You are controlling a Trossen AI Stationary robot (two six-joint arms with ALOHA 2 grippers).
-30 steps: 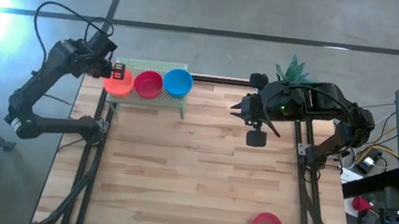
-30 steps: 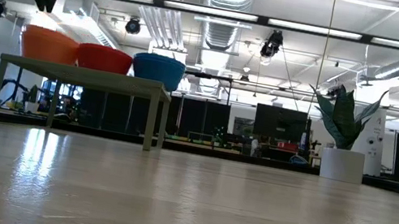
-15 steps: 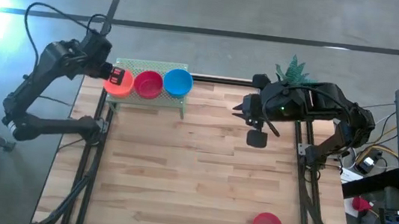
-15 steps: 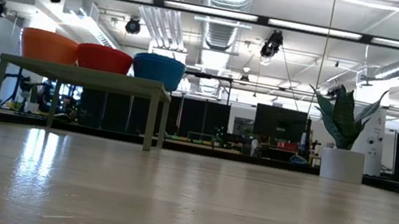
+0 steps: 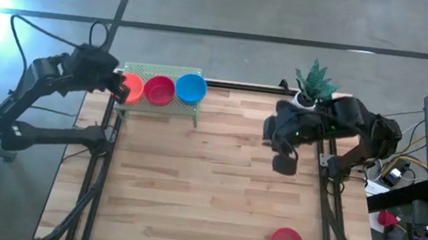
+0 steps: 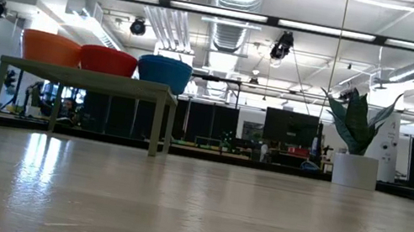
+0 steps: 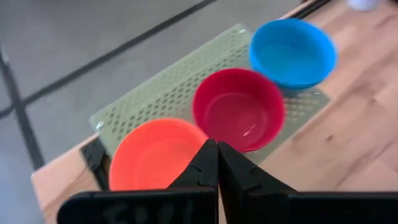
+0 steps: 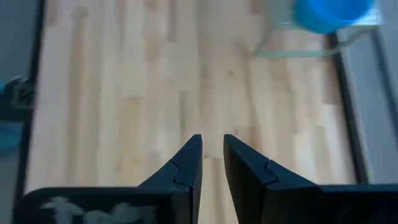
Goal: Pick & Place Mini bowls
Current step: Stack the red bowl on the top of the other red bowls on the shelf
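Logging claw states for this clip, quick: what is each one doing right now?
Left claw: shut, empty, above the orange bowl on the green rack.
Right claw: slightly open, empty, over bare table.

The left gripper point(image 7: 217, 163), a dark two-finger unit, has its fingers pressed fully together with nothing between them. In the high view it sits at about 10 o'clock on the scene, at the far left edge of the table. The dark six-joint left arm point(image 5: 35, 92) folds back from it toward 8 o'clock. In the low view only its dark tip shows, at the upper left.

The right gripper point(image 8: 211, 163) holds its dark fingers slightly apart, empty. The right arm point(image 5: 334, 126) lies at about 2 o'clock, its wrist reaching inward.
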